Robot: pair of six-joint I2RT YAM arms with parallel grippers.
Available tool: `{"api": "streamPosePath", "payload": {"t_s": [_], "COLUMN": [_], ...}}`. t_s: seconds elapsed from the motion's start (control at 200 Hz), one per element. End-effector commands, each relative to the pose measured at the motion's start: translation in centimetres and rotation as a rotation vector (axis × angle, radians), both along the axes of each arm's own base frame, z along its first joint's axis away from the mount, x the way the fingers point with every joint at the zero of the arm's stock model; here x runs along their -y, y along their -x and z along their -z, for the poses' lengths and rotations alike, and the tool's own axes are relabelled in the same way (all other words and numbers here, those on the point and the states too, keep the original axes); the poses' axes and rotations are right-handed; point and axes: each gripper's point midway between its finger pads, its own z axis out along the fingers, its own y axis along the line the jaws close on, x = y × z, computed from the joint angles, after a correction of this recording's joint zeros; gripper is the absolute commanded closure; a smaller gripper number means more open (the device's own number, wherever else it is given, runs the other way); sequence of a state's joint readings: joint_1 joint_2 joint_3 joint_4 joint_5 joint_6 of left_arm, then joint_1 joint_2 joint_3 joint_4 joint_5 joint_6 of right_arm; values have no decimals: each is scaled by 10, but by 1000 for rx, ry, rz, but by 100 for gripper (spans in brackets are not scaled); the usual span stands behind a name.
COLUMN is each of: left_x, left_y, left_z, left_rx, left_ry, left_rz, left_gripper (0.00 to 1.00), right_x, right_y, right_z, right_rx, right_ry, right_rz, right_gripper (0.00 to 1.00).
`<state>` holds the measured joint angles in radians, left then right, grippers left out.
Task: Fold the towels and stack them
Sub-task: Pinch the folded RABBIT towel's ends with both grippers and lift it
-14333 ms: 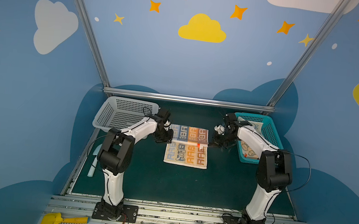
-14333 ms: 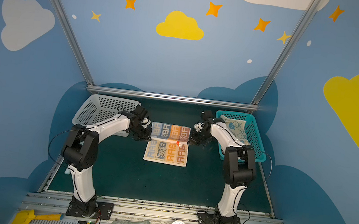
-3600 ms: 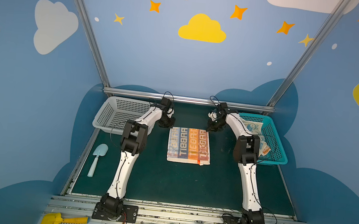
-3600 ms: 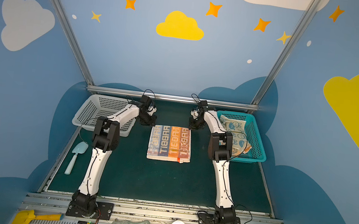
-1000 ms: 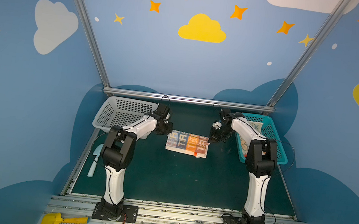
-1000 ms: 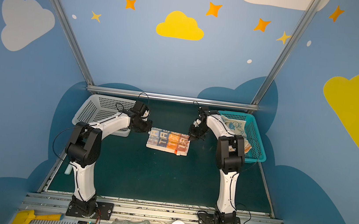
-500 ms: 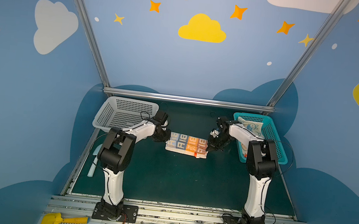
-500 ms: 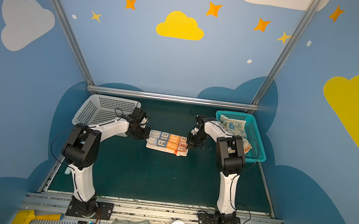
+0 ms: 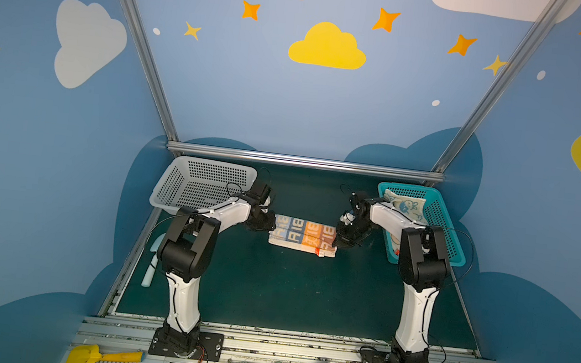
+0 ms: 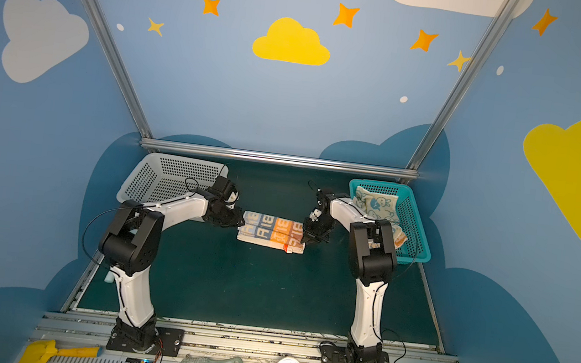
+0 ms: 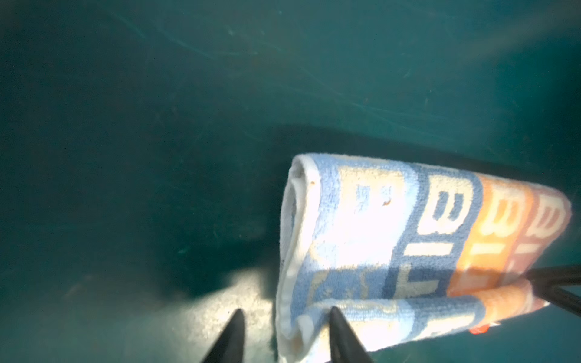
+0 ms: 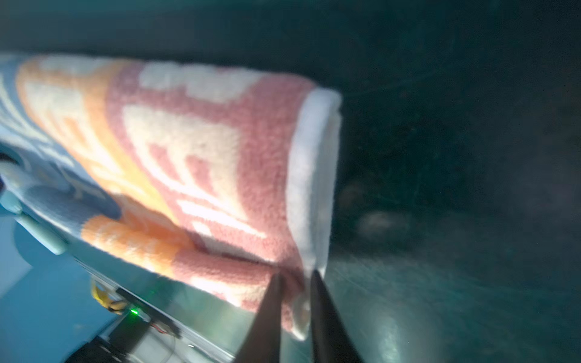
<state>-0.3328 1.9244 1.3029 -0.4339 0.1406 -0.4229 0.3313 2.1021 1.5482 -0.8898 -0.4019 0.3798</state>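
Striped towel (image 9: 303, 235) is lying folded on the green mat (image 9: 287, 294) between the arms. Left gripper (image 11: 284, 314) is sitting at its blue end, fingers spread, cloth edge between them. Right gripper (image 12: 295, 273) is straddling the pink corner hem, barely parted, can't tell if it's pinching. Second towel (image 9: 405, 206) is sitting in the teal basket (image 9: 443, 214).

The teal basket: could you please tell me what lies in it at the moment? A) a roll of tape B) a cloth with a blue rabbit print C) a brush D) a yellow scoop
B: in both top views a cloth with a blue rabbit print lies inside the teal basket.
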Motion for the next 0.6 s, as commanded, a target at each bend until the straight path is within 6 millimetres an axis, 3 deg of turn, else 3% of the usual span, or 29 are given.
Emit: {"api": "streamPosePath", "payload": {"t_s": [0.0,0.135,0.29,0.4,0.596], "left_x": [10,17,36,60,74], "left_y": [3,7,13,18,19], "left_z": [-33,-63,-85,-82,-52], "left_rx": [62,110,133,77,5], "left_ry": [25,54,157,322,400], "left_rz": [31,46,51,46,28], "left_gripper": [45,32,1,0,0], "right_x": [-4,-9,-21,-41,-68], "right_y": [-1,0,0,1,-2], "right_z": [-37,-62,-82,-83,-61], "right_rx": [65,118,154,133,66], "right_ry": [-22,-37,-86,-199,-374], "right_rz": [-14,-22,-22,-6,52], "right_gripper": [63,43,26,20,16]}}
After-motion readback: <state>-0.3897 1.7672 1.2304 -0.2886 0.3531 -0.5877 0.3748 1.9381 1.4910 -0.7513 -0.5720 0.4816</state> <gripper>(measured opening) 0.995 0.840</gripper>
